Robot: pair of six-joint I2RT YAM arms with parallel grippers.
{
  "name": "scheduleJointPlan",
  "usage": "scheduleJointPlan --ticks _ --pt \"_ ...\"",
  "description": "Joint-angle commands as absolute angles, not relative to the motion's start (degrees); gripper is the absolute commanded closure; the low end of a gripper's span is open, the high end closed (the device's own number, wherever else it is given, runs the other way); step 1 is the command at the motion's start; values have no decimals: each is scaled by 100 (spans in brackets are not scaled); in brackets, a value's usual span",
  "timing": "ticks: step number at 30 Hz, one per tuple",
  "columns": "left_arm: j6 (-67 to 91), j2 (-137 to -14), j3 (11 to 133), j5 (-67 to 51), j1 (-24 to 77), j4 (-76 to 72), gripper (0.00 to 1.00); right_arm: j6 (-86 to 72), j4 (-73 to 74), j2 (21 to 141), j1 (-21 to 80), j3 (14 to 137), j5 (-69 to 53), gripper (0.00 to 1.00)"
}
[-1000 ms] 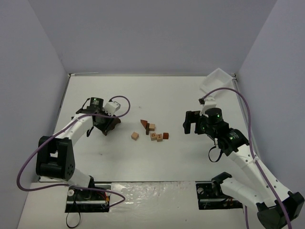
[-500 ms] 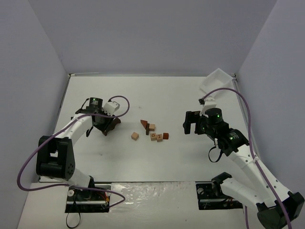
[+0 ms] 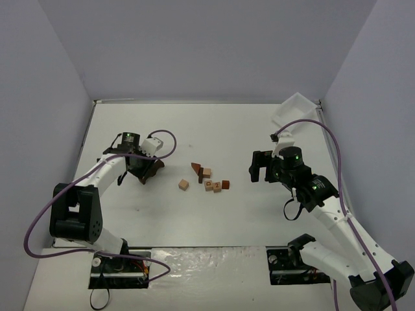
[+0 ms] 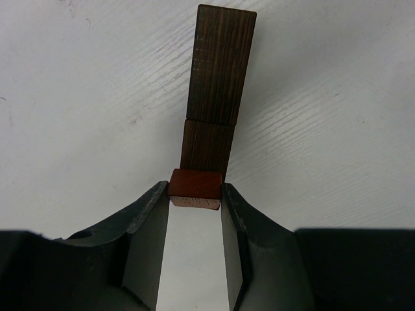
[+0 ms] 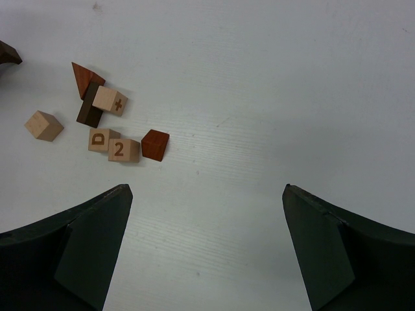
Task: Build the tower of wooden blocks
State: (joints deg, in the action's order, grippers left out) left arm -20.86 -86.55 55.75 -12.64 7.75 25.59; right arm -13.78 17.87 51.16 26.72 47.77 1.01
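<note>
Red-brown block [image 4: 195, 184] clenched in left tool [image 4: 195, 194], dark brown blocks [image 4: 219, 71] just beyond; right tool [image 5: 205, 191] released, empty.

Left claw [image 4: 194, 193] narrowly closed, right claw [image 5: 205, 191] wide apart, both seemingly low.

tray [image 3: 293, 109]: white, far right corner | table [image 3: 214, 129]: white, faint wood grain

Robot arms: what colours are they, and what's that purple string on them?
The left arm and right arm are white tubes with chunky black joints. The purple string is a cable, one looping along each arm. The fingers are dark, flat-sided wedges, two on each arm.
</note>
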Motion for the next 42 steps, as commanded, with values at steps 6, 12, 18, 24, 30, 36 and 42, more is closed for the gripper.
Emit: scheduleJointPlan --ticks 6,12,18,24,30,36,42 --pt "-2075 -8631 5897 -1319 721 2540 85 -1354 1582 5124 2698 4860 53 0" --pt "-2050 -8605 5871 -1303 714 2555 82 -1345 1584 5124 2698 4860 53 0" --pt "-2048 -8549 5885 -1320 682 2614 78 -1348 1582 5129 2698 4860 53 0" --pt "-2053 -8559 5875 -1292 668 2663 77 -1354 1582 5106 2698 4860 53 0" --pt "-2030 -8571 5871 -1351 677 2646 76 -1354 1582 5089 2698 4843 53 0" --pt "-2074 -8565 5845 -1394 672 2646 68 -1354 1582 5094 2698 4843 57 0" --pt "-2046 -8571 5858 -1452 670 2646 58 -1347 1573 5082 2698 4832 59 0"
